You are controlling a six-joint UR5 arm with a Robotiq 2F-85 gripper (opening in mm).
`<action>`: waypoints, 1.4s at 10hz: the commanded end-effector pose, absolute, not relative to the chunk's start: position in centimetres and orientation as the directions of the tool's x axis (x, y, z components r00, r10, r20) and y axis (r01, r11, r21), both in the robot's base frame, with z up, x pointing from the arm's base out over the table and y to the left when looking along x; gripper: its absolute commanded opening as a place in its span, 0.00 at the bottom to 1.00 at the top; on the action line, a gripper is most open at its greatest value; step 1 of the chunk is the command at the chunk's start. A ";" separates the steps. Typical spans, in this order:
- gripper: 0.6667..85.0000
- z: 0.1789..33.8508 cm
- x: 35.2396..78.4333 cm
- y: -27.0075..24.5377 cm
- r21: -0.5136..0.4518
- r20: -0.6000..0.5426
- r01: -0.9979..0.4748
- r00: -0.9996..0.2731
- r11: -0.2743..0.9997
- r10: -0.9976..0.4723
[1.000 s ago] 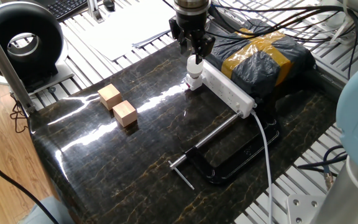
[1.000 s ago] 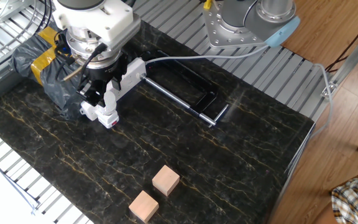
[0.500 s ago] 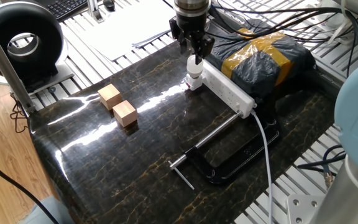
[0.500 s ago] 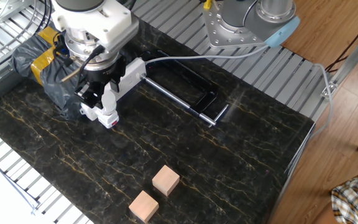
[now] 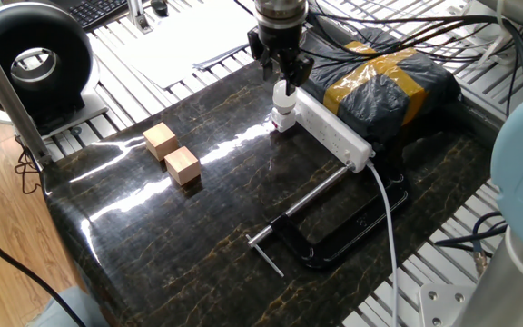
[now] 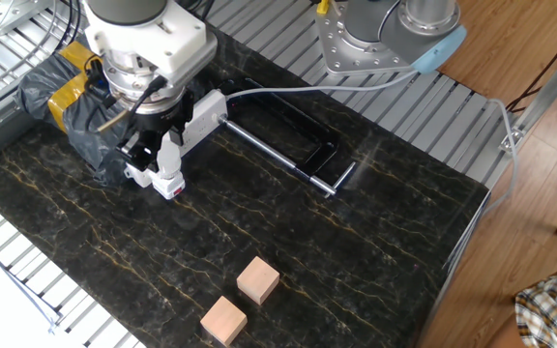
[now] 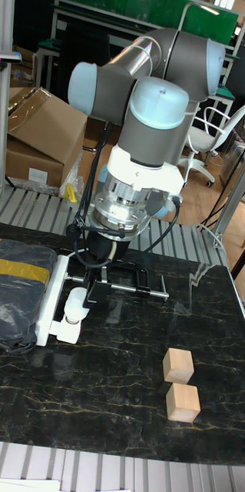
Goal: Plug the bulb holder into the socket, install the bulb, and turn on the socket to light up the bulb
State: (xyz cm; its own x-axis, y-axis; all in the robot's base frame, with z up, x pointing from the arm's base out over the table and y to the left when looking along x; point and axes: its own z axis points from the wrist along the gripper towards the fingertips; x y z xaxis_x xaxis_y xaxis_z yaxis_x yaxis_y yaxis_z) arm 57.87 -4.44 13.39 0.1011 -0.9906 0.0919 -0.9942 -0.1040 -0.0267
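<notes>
The white socket lies along the far side of the dark marble table, with its cable running toward the front. The small white bulb holder is plugged into the socket's end outlet. The white bulb stands upright on top of the holder. My gripper comes straight down over it, and its fingers close on the bulb's rounded top from both sides. From the opposite side, the gripper, bulb, holder and socket stand the same way. I cannot see whether the bulb is lit.
Two tan wooden cubes sit left of centre. A black clamp lies near the front right, beside the white cable. A dark bag with yellow tape lies right behind the socket. A black ring-shaped device stands off the table's left.
My gripper has stayed on the bulb over the holder. Nothing else has moved either.
</notes>
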 end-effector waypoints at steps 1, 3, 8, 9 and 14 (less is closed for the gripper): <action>0.65 12.8 57.8 -4.9 -0.033 0.088 -0.993 0.106 -0.109 -0.990; 0.65 12.7 57.7 -4.9 -0.033 0.082 -0.993 0.106 -0.109 -0.991; 0.65 12.9 57.0 -4.2 -0.015 0.075 -0.995 0.093 -0.094 -0.993; 0.65 13.3 57.0 -3.9 -0.020 0.077 -0.995 0.093 -0.094 -0.993; 0.67 12.4 57.9 -5.3 -0.037 0.095 -0.989 0.140 -0.144 -0.986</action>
